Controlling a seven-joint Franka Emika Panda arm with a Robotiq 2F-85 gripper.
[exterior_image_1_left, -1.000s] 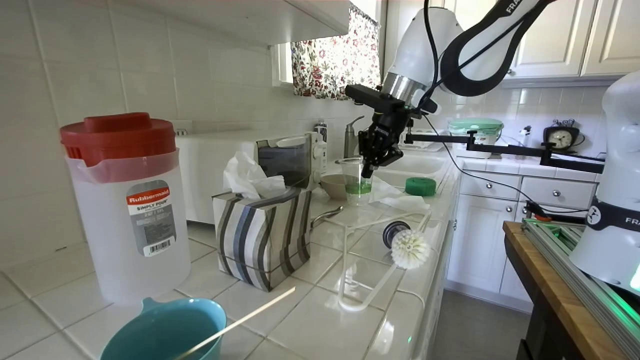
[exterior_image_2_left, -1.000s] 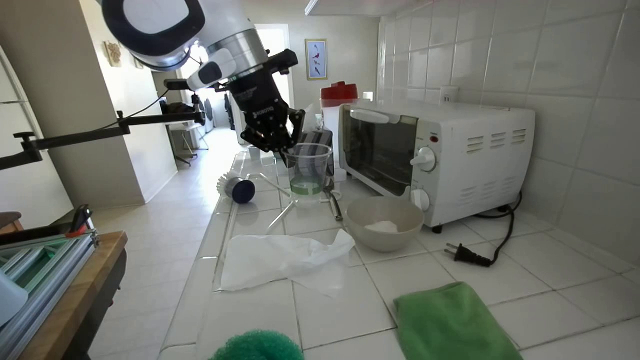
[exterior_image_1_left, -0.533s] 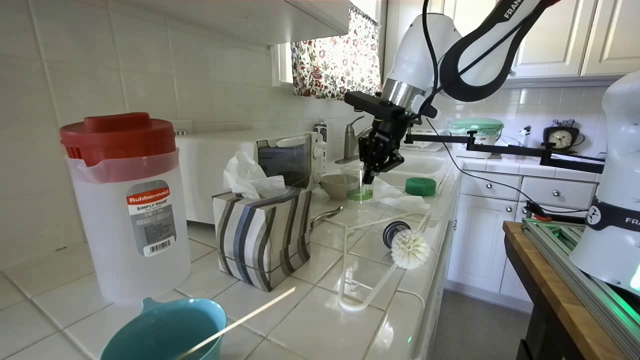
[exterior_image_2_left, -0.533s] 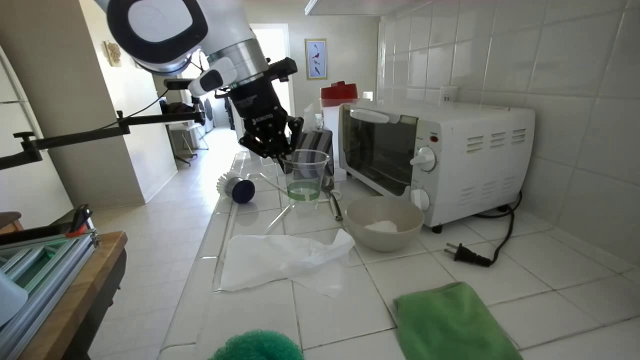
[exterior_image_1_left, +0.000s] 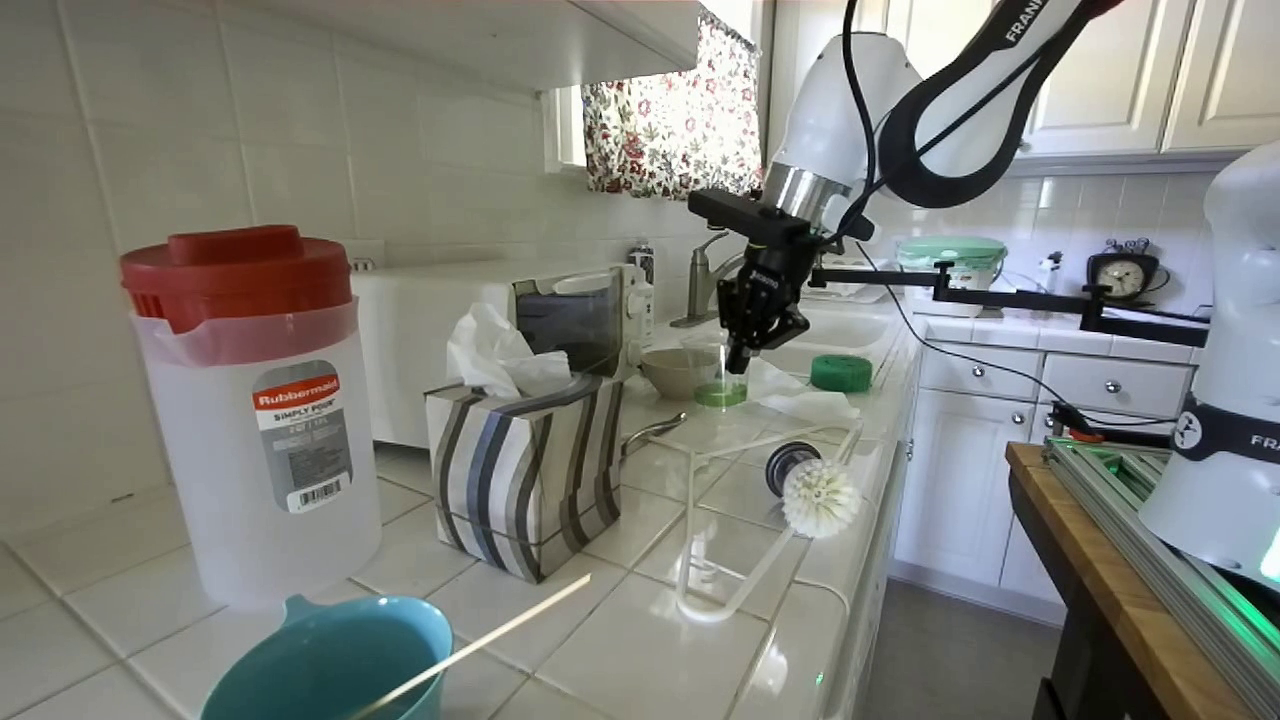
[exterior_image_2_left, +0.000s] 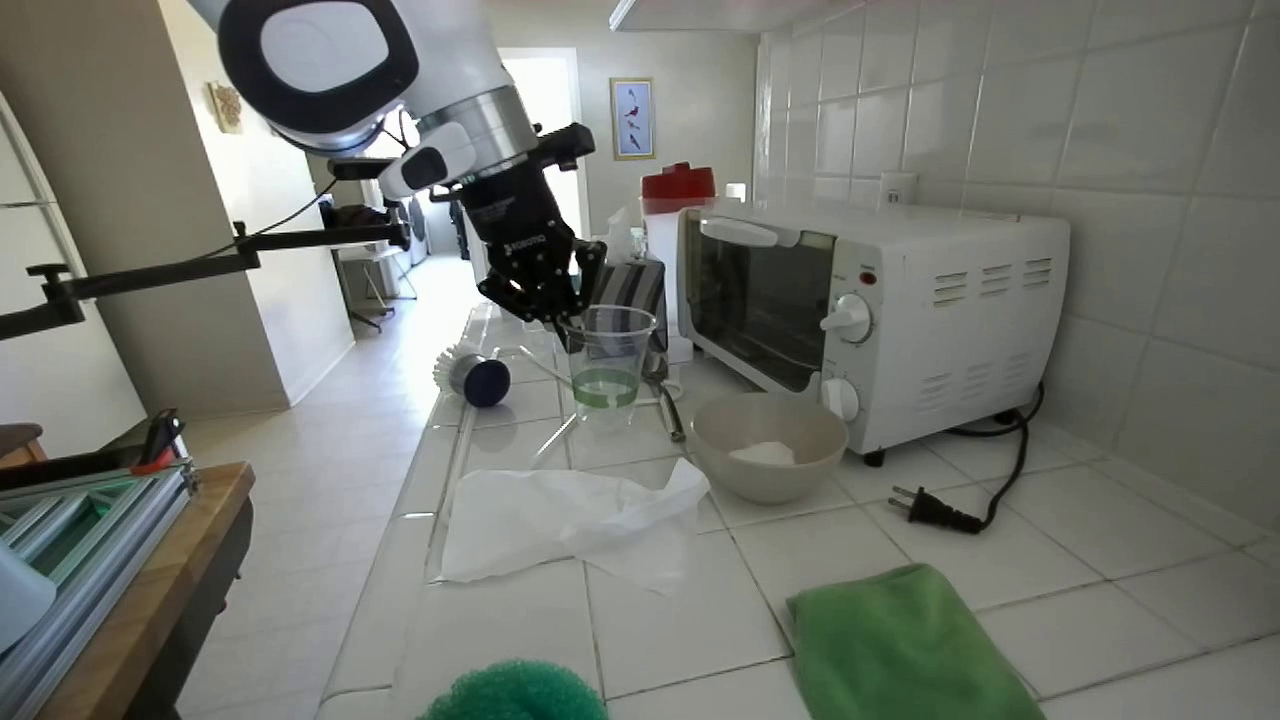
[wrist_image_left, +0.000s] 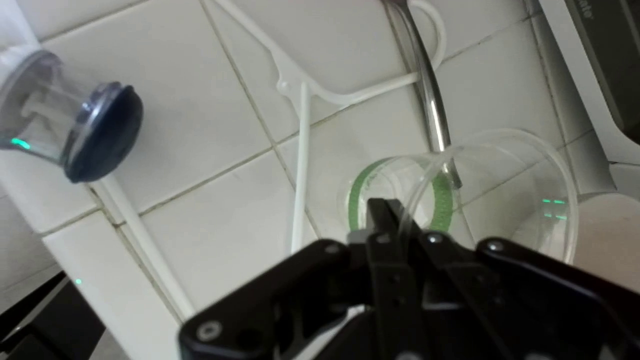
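Observation:
My gripper (wrist_image_left: 385, 206) is shut on the rim of a clear plastic cup (wrist_image_left: 442, 202) with a green band. In the wrist view the cup's thin wall runs between the fingertips, and its mouth opens toward the right. Both exterior views show the cup (exterior_image_2_left: 604, 388) hanging below the black gripper (exterior_image_2_left: 568, 335), close to upright. Its base is very near the white tiles; whether it touches them I cannot tell. A curved metal handle (wrist_image_left: 434, 110) shows just behind the cup, and a white plastic hanger (wrist_image_left: 300, 170) lies to its left.
A beige bowl (exterior_image_2_left: 768, 470) and a white toaster oven (exterior_image_2_left: 940, 300) stand beside the cup. A dish brush (exterior_image_1_left: 820, 498) lies near the counter edge. A striped tissue box (exterior_image_1_left: 530, 470), red-lidded pitcher (exterior_image_1_left: 270, 420), crumpled paper towel (exterior_image_2_left: 570, 520) and green cloth (exterior_image_2_left: 900, 640) are also on the counter.
The arm has moved down with the cup in its grip, bringing the cup's base lower toward the counter. The grip has stayed shut, and the other things have not moved.

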